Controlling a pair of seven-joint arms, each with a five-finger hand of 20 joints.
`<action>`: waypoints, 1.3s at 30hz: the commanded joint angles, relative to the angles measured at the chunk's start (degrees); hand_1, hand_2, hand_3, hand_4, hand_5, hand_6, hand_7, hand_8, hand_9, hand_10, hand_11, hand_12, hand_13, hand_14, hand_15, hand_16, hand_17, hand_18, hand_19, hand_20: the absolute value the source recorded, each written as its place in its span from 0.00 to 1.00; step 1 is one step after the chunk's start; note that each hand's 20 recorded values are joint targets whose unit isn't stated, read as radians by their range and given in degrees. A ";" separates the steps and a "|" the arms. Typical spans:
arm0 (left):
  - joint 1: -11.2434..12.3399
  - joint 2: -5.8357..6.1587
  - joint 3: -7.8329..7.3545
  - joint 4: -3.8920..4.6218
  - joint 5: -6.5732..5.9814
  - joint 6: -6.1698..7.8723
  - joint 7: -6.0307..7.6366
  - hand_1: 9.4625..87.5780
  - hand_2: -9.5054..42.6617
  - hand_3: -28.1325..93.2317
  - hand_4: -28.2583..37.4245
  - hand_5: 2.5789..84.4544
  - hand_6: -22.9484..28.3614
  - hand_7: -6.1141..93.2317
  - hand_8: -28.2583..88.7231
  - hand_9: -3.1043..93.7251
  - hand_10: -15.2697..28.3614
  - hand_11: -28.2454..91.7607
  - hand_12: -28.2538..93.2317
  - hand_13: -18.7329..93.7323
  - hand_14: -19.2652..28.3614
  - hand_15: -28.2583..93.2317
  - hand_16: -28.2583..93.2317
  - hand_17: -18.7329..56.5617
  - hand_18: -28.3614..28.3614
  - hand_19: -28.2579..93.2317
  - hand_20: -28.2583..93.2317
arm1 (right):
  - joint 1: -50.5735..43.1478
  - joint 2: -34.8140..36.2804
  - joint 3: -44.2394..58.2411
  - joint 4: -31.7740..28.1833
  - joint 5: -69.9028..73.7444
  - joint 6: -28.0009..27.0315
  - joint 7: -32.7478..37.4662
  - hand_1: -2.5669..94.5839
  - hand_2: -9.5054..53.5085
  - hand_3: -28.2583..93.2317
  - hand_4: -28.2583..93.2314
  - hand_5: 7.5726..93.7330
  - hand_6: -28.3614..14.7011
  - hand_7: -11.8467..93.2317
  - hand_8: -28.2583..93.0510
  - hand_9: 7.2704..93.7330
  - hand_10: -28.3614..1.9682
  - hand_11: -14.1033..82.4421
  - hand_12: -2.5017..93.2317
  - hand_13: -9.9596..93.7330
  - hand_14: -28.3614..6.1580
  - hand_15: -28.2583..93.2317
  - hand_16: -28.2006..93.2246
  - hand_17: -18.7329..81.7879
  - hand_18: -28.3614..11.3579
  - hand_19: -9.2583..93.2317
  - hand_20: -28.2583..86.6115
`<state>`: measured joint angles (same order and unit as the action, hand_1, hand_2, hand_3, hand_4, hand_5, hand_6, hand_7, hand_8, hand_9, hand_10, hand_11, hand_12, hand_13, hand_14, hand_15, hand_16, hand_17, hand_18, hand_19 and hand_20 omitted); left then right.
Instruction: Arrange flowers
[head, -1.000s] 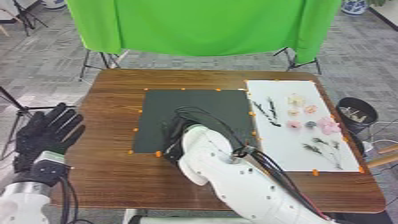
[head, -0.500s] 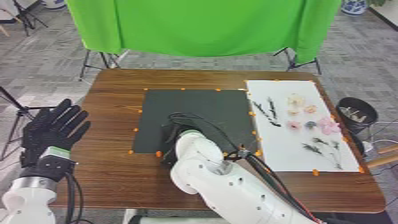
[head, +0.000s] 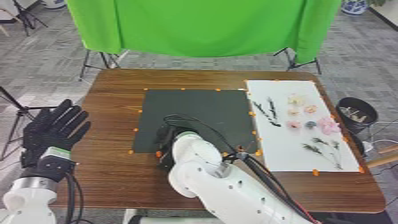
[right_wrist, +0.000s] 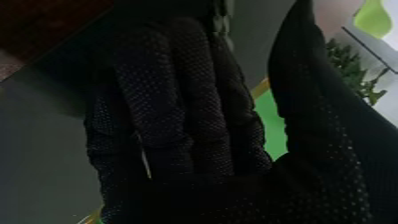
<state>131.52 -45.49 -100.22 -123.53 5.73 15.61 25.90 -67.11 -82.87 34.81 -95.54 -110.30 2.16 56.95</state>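
Flowers in pale pink and cream (head: 330, 126) lie on a white rectangular sheet (head: 275, 159) just right of the dark grey square mat (head: 195, 102), the mat being presumably where the arrangement goes. Over the past second the robot's right hand (head: 165, 136), in black fabric, has shifted slightly nearer and leftward, to the mat's near left corner, while the flowers have kept their places. That suggests the work is at the mat, either setting a piece or ending a placement, not fetching another bloom. In the right wrist view its fingers (right_wrist: 191, 100) look loosely extended, the thumb (right_wrist: 306, 100) apart; green leaves show past it, and the hand seems to hold a sprig, though I cannot tell what lies beyond the dark tips.

The left hand (head: 53, 130), also black-gloved, is spread open left of the mat, holding nothing.

Thin black branches (head: 271, 112) sit on the sheet just beside the mat's right edge, with wispy dark green sprigs (head: 315, 149) farther right and nearer. A round black bin (head: 355, 99) stands well right of the mat, past the brown wooden worktop (head: 107, 180). The white right arm (head: 209, 172) and its looping black cables (head: 218, 131) cover part of the mat; loose cable could drag light stems.
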 joint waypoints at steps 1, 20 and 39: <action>1.58 0.22 -0.12 -0.24 -1.26 -0.08 2.11 0.24 0.50 0.82 0.00 0.48 0.63 0.23 0.16 0.43 0.72 0.43 0.34 0.42 0.73 0.56 0.18 0.14 0.77 0.57 0.32 | 1.33 1.75 -1.59 -3.06 0.00 0.47 -0.78 0.38 0.00 0.88 0.07 0.64 0.47 0.45 0.14 0.82 0.34 0.41 0.26 0.85 0.49 0.64 0.48 0.57 0.01 0.93 0.46; 2.85 -2.59 -1.96 0.04 -0.97 -1.89 1.33 0.24 0.50 0.82 0.00 0.48 0.63 0.23 0.16 0.43 0.72 0.43 0.34 0.42 0.73 0.56 0.18 0.14 0.77 0.57 0.32 | -5.35 20.42 4.48 -15.65 -19.40 9.02 -2.88 0.37 0.00 0.87 0.07 0.66 0.46 0.35 0.16 0.79 0.33 0.38 0.24 0.85 0.47 0.65 0.48 0.57 0.00 0.95 0.45; 8.73 -2.95 -6.12 -1.67 -6.00 -2.65 6.48 0.24 0.50 0.82 0.00 0.48 0.63 0.23 0.16 0.43 0.72 0.43 0.34 0.42 0.73 0.56 0.18 0.14 0.77 0.57 0.32 | -42.97 33.19 47.14 -28.09 -18.05 0.21 1.20 0.35 0.00 0.88 0.00 0.43 0.39 0.21 0.16 0.43 0.25 0.23 0.17 0.71 0.39 0.73 0.40 0.50 0.05 0.90 0.48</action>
<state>138.68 -47.86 -106.06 -124.88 0.10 13.37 31.94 -99.83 -49.87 73.27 -121.90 -134.19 9.36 54.32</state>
